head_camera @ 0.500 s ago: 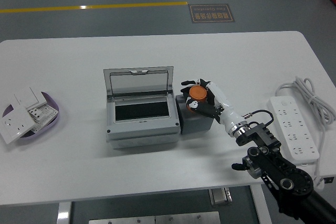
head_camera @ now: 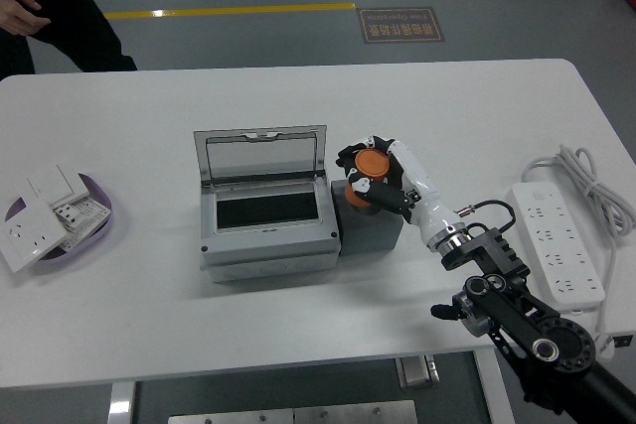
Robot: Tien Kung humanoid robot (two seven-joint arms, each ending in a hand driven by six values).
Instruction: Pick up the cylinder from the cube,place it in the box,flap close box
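An orange cylinder (head_camera: 371, 165) is held just above the dark grey cube (head_camera: 374, 223), and my right hand (head_camera: 375, 177) is shut on it, fingers wrapped around its sides. The cube stands against the right wall of the grey box (head_camera: 268, 245). The box's transparent flap lid (head_camera: 260, 156) stands raised at the back, so its dark interior shows. My right arm comes in from the lower right corner. My left hand is out of sight.
A purple dish (head_camera: 109, 230) with white switch and socket parts lies at the table's left edge. A white power strip (head_camera: 556, 242) with its coiled cable lies at the right. A person in dark clothing (head_camera: 60, 17) stands at the far left corner.
My right hand has lifted the orange cylinder slightly up and to the left off the cube. A person has come into view at the top left.
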